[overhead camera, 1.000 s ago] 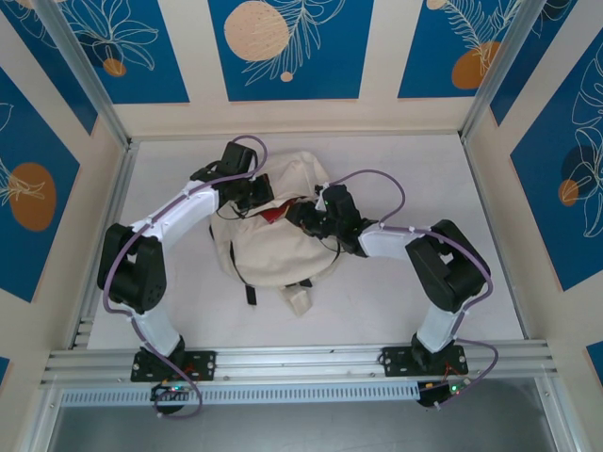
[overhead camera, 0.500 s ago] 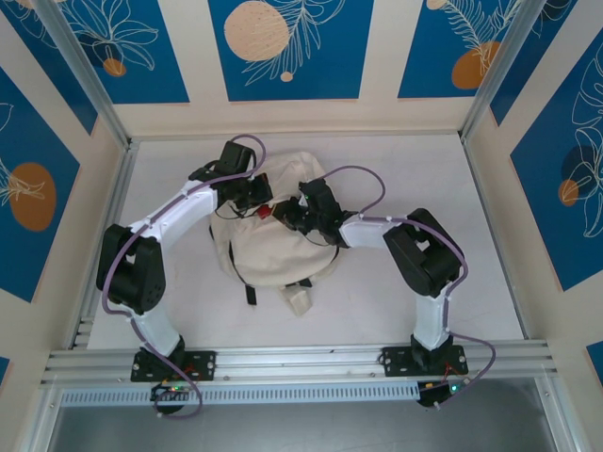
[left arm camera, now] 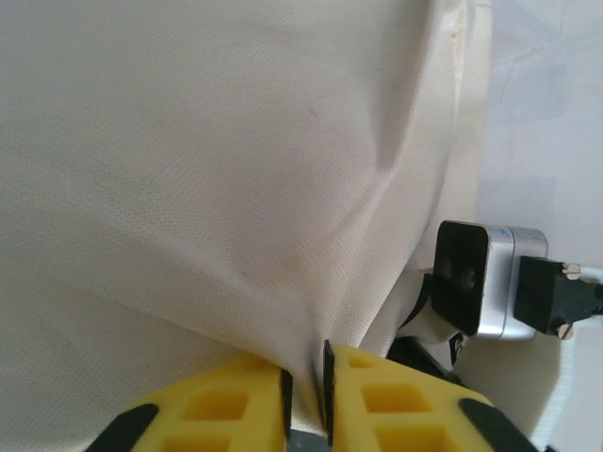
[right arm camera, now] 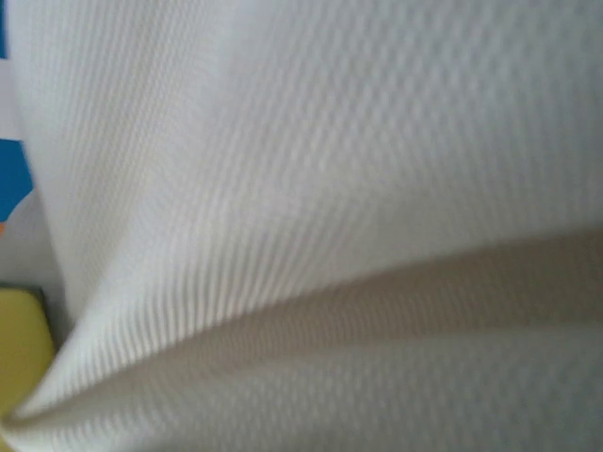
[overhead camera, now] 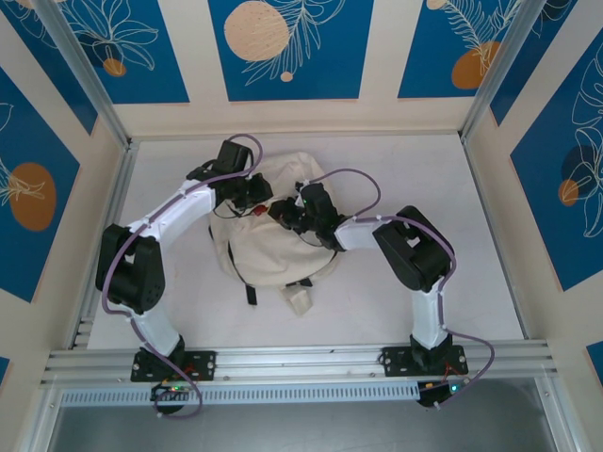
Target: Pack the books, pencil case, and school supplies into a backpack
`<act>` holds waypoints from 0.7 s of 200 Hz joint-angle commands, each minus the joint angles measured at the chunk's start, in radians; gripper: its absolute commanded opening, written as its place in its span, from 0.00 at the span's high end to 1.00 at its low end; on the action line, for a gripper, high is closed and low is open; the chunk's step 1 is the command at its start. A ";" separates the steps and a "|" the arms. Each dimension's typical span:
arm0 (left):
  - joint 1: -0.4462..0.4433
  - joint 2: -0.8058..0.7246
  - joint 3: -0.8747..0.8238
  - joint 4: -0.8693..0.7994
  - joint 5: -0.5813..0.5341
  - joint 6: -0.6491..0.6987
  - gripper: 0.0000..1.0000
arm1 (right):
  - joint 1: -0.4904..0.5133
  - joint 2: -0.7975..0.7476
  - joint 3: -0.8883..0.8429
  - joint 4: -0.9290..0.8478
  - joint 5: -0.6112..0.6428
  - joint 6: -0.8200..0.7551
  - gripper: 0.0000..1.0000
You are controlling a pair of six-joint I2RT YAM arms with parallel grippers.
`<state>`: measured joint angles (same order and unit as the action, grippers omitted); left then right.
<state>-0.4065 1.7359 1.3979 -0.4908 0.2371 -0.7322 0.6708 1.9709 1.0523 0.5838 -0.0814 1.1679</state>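
As seen from above, found the backpack (overhead camera: 283,259) lying flat near the middle of a white tabletop (overhead camera: 424,198), with cream fabric slumped and dark straps (overhead camera: 250,282) trailing off its near edge. Noted bare white surface on every side of the backpack, widest to its right. Beyond the backpack, met a cream back wall (overhead camera: 377,115) hung with blue panels (overhead camera: 283,47) printed with pale leaves and peach or orange discs. Found more of the same panels on the side walls to the backpack's left and right. Marked aluminium posts (overhead camera: 80,71) slanting up at the corners behind the backpack, and a ribbed aluminium rail (overhead camera: 301,363) across the table edge nearer than the backpack, carrying both arm bases.

Traced the left gripper (overhead camera: 256,201) to the backpack's far-left rim and the right gripper (overhead camera: 279,213) just beside it on the far rim, with a small spot of red (overhead camera: 257,211) between the two. Could not identify the red.

Through the left wrist camera, caught the yellow fingers (left arm camera: 236,405) drawn nearly together, with a fold of backpack cloth pinched in the slit between them. Through the right wrist camera, saw woven cream cloth pressed close and blurred, with a sliver of yellow finger (right arm camera: 19,348) at the lower left. Could not judge that gripper's state, apart or closed.
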 commanded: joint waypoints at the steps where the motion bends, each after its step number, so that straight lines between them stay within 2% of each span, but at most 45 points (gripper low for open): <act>1: 0.034 -0.083 -0.019 -0.029 0.033 0.012 0.70 | -0.005 -0.113 -0.084 -0.052 -0.007 -0.064 0.81; 15: 0.055 -0.115 -0.039 -0.040 0.030 0.027 0.63 | -0.005 -0.200 -0.136 -0.115 0.004 -0.109 0.79; 27: 0.069 -0.151 -0.068 -0.043 0.015 0.040 0.52 | -0.005 -0.272 -0.174 -0.176 0.021 -0.132 0.76; 53: 0.078 -0.242 -0.172 -0.040 -0.043 0.061 0.39 | -0.008 -0.397 -0.202 -0.341 0.076 -0.154 0.63; 80: 0.081 -0.319 -0.320 -0.016 -0.078 0.073 0.35 | -0.016 -0.444 -0.179 -0.425 0.072 -0.133 0.45; 97: 0.081 -0.346 -0.414 0.015 -0.076 0.073 0.34 | -0.023 -0.442 -0.151 -0.438 0.049 -0.114 0.38; 140: 0.081 -0.343 -0.589 0.189 0.031 0.008 0.39 | -0.028 -0.375 -0.076 -0.438 -0.007 -0.078 0.32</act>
<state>-0.3309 1.3998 0.8688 -0.4347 0.1974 -0.6876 0.6472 1.5574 0.9203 0.1696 -0.0555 1.0691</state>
